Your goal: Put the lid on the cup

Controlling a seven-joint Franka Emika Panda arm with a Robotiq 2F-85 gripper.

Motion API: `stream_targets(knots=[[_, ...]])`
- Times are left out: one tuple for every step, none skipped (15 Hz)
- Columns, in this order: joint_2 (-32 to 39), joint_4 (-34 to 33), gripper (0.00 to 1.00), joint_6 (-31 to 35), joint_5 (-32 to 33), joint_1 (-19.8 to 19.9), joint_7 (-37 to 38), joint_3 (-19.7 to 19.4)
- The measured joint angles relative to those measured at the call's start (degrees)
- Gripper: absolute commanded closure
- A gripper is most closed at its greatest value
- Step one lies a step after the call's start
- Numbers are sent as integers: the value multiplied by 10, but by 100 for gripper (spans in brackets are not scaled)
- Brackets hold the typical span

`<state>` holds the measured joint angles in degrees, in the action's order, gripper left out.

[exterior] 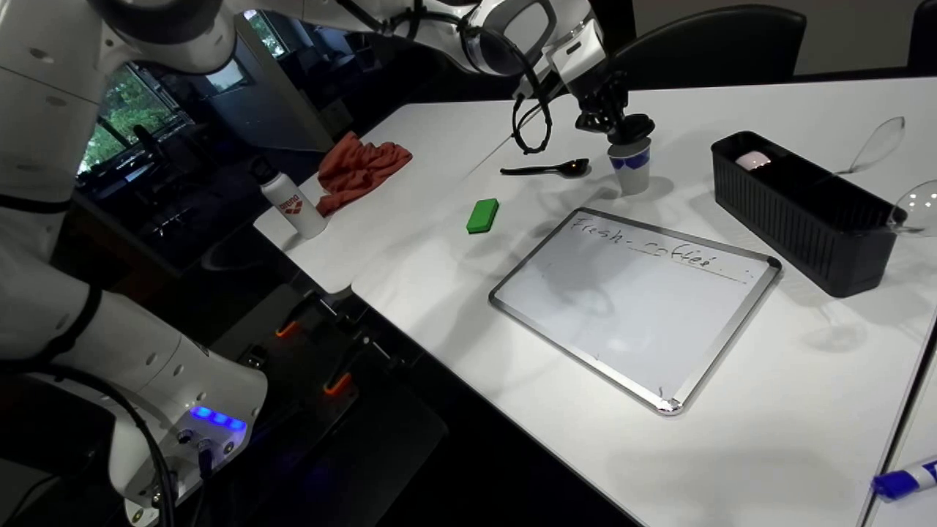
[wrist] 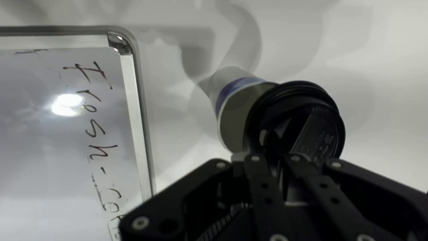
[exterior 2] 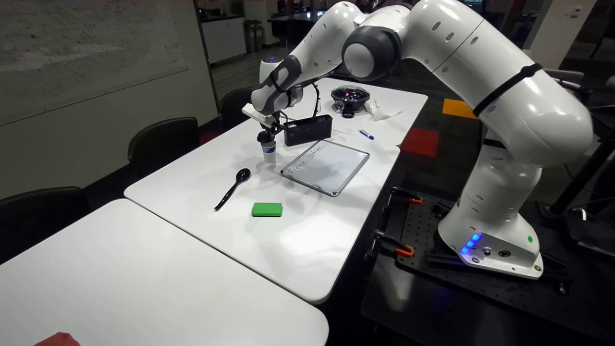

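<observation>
Aligning seems the step in hand: the jaws pinch the round black plastic lid (wrist: 314, 129) over the white-and-blue paper cup (exterior: 631, 171), off-centre, contact unclear. Next it likely needs centring, then pressing down.

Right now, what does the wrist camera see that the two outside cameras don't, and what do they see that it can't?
Only the wrist view shows small marks on top of the lid, too blurry to read.

Only the exterior views show the spoon, the green block and the black box; both of them have all three.

All the views share the lid, the cup, the gripper and the whiteboard.
</observation>
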<state>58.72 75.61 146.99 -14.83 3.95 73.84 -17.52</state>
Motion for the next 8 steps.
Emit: stream_targets(knots=[[-6, 6, 98, 0, 0, 0, 0, 0], [-11, 12, 98, 0, 0, 0, 0, 0], [-16, 18, 98, 0, 0, 0, 0, 0], [-20, 24, 98, 0, 0, 0, 0, 0], [-24, 30, 98, 0, 1, 0, 0, 0], [-28, 35, 98, 0, 1, 0, 0, 0], [-30, 39, 98, 0, 1, 0, 0, 0], [-31, 41, 98, 0, 1, 0, 0, 0]])
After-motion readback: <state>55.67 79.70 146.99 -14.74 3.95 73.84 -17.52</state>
